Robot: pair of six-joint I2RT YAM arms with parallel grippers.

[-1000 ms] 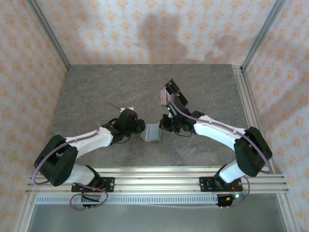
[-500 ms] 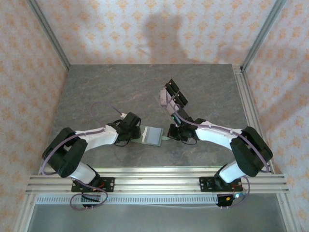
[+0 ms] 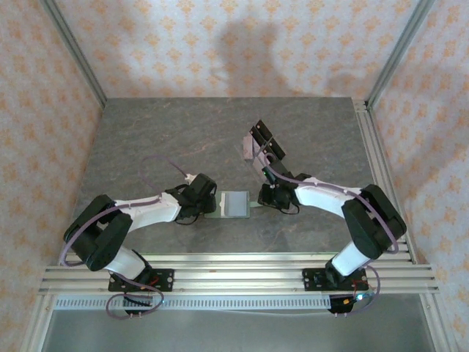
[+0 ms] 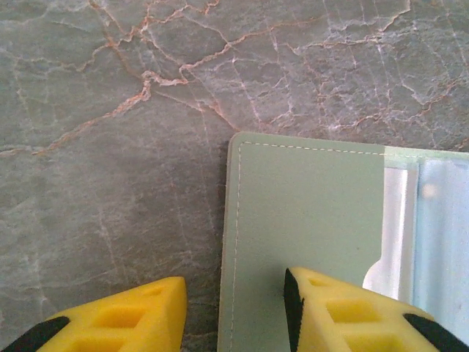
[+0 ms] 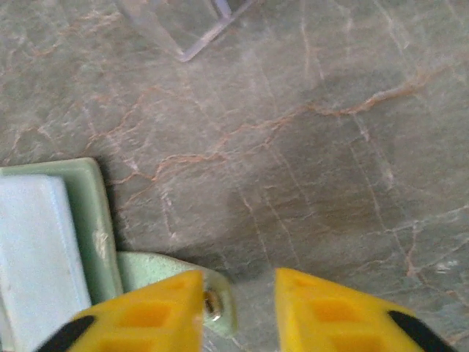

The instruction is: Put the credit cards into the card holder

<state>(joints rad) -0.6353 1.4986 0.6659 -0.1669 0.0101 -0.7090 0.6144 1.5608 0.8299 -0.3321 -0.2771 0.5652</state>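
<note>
Pale sage-green soft folding card holder [image 3: 236, 204] lies opened flat on the grey marble-look tabletop [image 3: 168, 139], centre and slightly near of the middle, between the two arms.

Left gripper [image 3: 214, 205] sits low at the holder's left edge. In the wrist view its yellow fingers [image 4: 344, 312] are apart and straddle that stitched edge. One pad is over the green panel, the other over bare stone just left of it. Nothing is clamped; can't tell if the pad presses down.

Right gripper [image 3: 259, 199] sits low at the holder's right edge. Its yellow fingers [image 5: 139, 315] are part-way open with the gap over stone. The small green clasp tab [image 5: 216, 297] with a metal snap lies just beside one finger; touching or not is unclear, and there is no hold on it. The holder's right rim and pale inner panel lie left of the tab.

Thin flat credit cards [image 3: 262, 143], glossy black plus a pale mauve one, stand tilted in a group far of the right gripper, well apart from the holder. A clear plastic corner [image 5: 183, 29] sits at the far edge of the right wrist view.

Open room: bare tabletop far and far-left of the holder, plus a bare strip between the holder and the silver aluminium rails [image 3: 234, 275] at the near edge. The grippers take the holder's left and right sides. Orange-and-cream patterned walls [image 3: 220, 44] close in far, left and right.
</note>
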